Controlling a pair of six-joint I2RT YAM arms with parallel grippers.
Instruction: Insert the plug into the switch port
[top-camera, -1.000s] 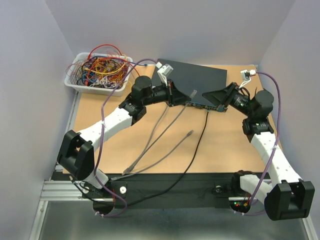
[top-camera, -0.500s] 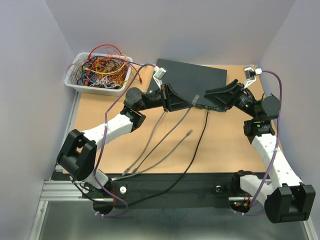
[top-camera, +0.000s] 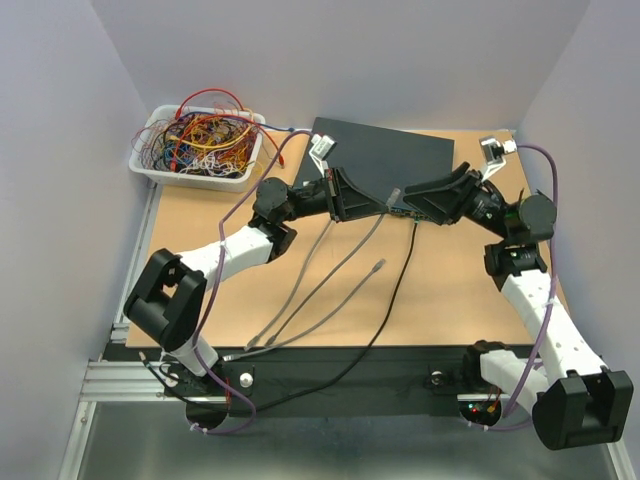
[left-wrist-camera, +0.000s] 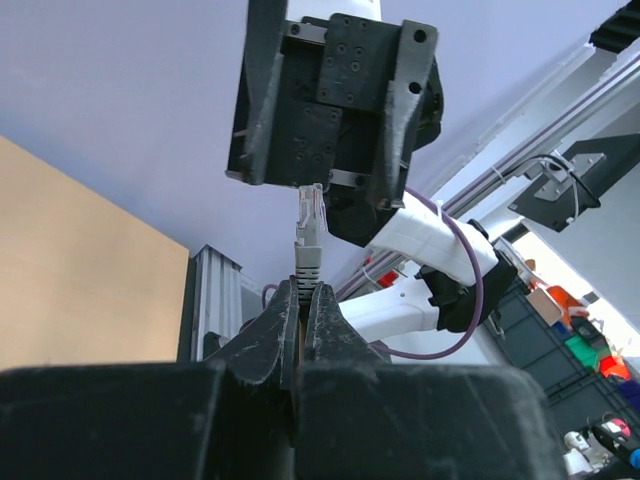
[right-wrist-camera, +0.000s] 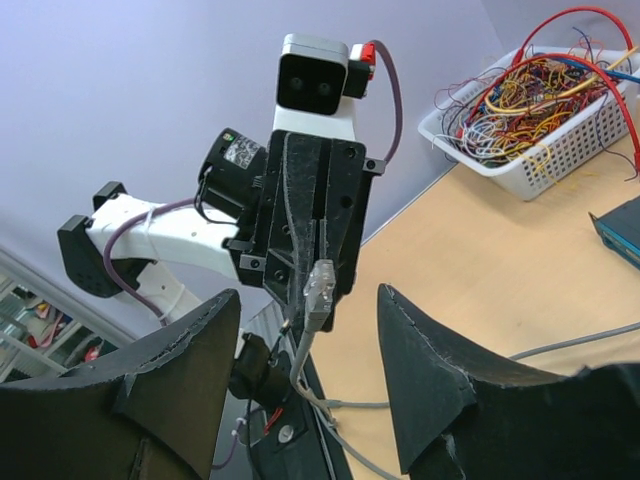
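Note:
The switch (top-camera: 385, 157) is a flat dark box at the back of the table; its teal corner shows in the right wrist view (right-wrist-camera: 620, 225). My left gripper (top-camera: 374, 203) is shut on the boot of a grey cable, holding it in front of the switch. The clear plug (top-camera: 392, 194) sticks out past its fingertips. In the left wrist view my gripper (left-wrist-camera: 300, 292) points the plug (left-wrist-camera: 312, 213) at the right gripper's body. My right gripper (top-camera: 412, 203) is open and faces the left one. In the right wrist view (right-wrist-camera: 308, 292) the plug (right-wrist-camera: 320, 288) lies between its spread fingers, untouched.
A white basket (top-camera: 150, 165) full of coloured wires stands at the back left, also in the right wrist view (right-wrist-camera: 560, 150). Another grey cable with a plug (top-camera: 378, 266) and a black cable (top-camera: 398, 285) run across the table's middle to the near edge.
My left gripper has lifted the plug a little and turned it. My right gripper has risen and turned a little, fingers around the plug.

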